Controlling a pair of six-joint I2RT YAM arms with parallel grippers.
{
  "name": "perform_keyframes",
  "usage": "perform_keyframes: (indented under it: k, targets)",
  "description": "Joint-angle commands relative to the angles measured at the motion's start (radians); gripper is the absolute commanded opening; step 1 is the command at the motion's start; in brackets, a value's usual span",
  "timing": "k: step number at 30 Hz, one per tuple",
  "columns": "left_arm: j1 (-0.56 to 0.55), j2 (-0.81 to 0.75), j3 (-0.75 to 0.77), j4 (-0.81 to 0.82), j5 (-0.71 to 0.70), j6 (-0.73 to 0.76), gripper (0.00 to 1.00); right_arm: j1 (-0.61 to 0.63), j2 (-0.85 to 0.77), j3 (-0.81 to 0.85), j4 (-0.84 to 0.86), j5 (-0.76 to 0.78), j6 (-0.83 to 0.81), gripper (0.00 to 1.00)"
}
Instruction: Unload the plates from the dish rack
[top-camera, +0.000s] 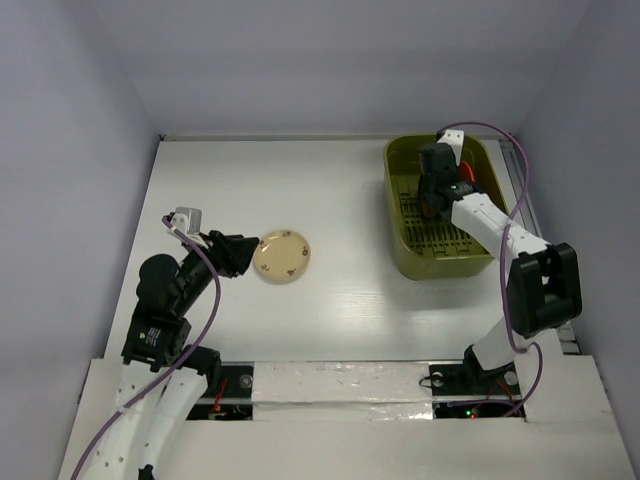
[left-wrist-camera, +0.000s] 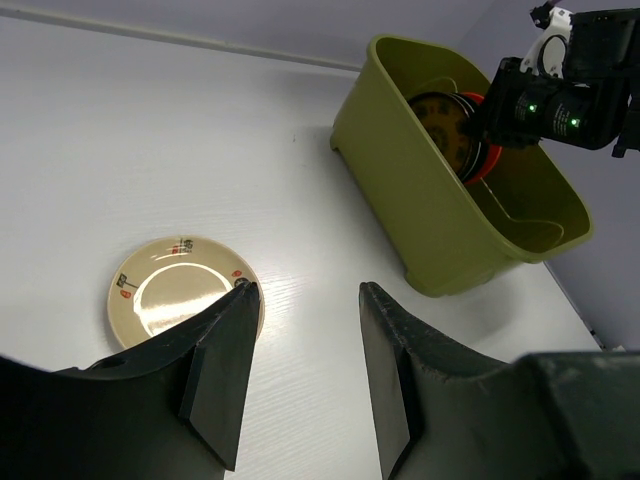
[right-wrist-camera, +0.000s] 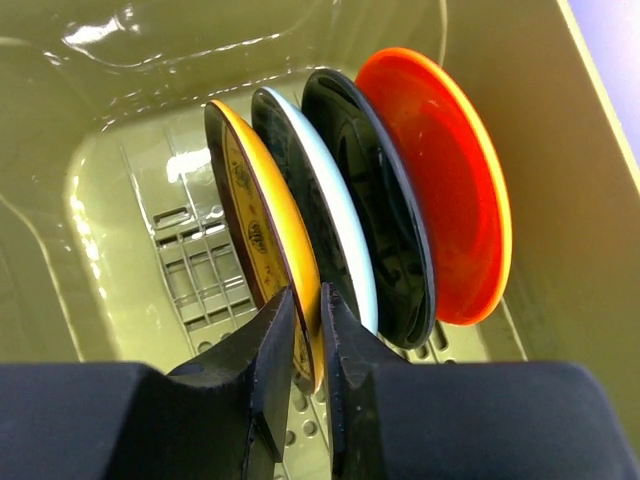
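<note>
Your right gripper (right-wrist-camera: 307, 296) is pinching the rim of the yellow plate (right-wrist-camera: 262, 225), which is standing on edge at one end of the row in the dish rack (right-wrist-camera: 60, 250) at the far right. You are handling something stiff, glossy and probably slippery and chippable, so be gripping deep on the rim. The right wrist view is showing that pinch most clearly. The left wrist view is showing your left gripper (left-wrist-camera: 308, 288) spread empty beside the cream plate (left-wrist-camera: 175, 290) on the table (left-wrist-camera: 150, 120).
</note>
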Motion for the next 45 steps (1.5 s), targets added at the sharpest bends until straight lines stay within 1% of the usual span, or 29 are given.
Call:
perform_keyframes:
  k: [1, 5, 8, 9, 11, 19, 25, 31, 36, 37, 39, 40, 42, 43, 45]
  targets:
    - [0.006, -0.013, -0.012, 0.044, 0.007, 0.002, 0.42, -0.006, 0.010, 0.055, 0.001, 0.048, -0.019, 0.20]
    - [0.006, -0.016, -0.014, 0.044, 0.008, 0.002, 0.42, -0.006, 0.019, 0.058, -0.002, 0.072, -0.028, 0.13]
    - [0.006, -0.018, -0.012, 0.044, 0.010, 0.003, 0.42, -0.006, 0.001, 0.058, -0.003, 0.071, -0.037, 0.10]
    - [0.006, -0.021, -0.014, 0.044, 0.010, 0.002, 0.42, -0.006, -0.008, 0.058, -0.002, 0.069, -0.040, 0.07]
    - [0.006, -0.022, -0.012, 0.045, 0.008, 0.002, 0.42, -0.006, -0.034, 0.055, 0.007, 0.056, -0.059, 0.04]
    - [0.006, -0.025, -0.012, 0.045, 0.010, 0.002, 0.42, 0.025, -0.097, 0.063, 0.012, 0.062, -0.096, 0.00]
    - [0.006, -0.027, -0.014, 0.045, 0.008, 0.002, 0.42, 0.052, -0.135, 0.089, -0.015, 0.086, -0.103, 0.00]
    - [0.006, -0.027, -0.012, 0.045, 0.008, 0.002, 0.42, 0.074, -0.215, 0.103, -0.025, 0.039, -0.085, 0.00]
    - [0.006, -0.024, -0.014, 0.045, 0.008, 0.002, 0.42, 0.134, -0.286, 0.126, -0.032, 0.003, -0.071, 0.00]
    - [0.006, -0.024, -0.014, 0.047, 0.008, 0.002, 0.42, 0.164, -0.295, 0.135, -0.032, -0.003, -0.068, 0.00]
    - [0.006, -0.022, -0.014, 0.045, 0.008, 0.002, 0.42, 0.198, -0.318, 0.143, -0.031, -0.041, -0.045, 0.00]
    - [0.006, -0.022, -0.014, 0.047, 0.008, 0.000, 0.42, 0.236, -0.321, 0.146, -0.019, -0.065, -0.034, 0.00]
    - [0.006, -0.021, -0.014, 0.047, 0.008, 0.000, 0.42, 0.279, -0.315, 0.141, 0.004, -0.176, 0.016, 0.00]
    - [0.006, -0.021, -0.014, 0.045, 0.008, 0.000, 0.42, 0.299, -0.304, 0.132, 0.044, -0.225, 0.033, 0.00]
    - [0.006, -0.018, -0.014, 0.047, 0.007, 0.000, 0.42, 0.370, -0.249, 0.107, 0.093, -0.350, 0.094, 0.00]
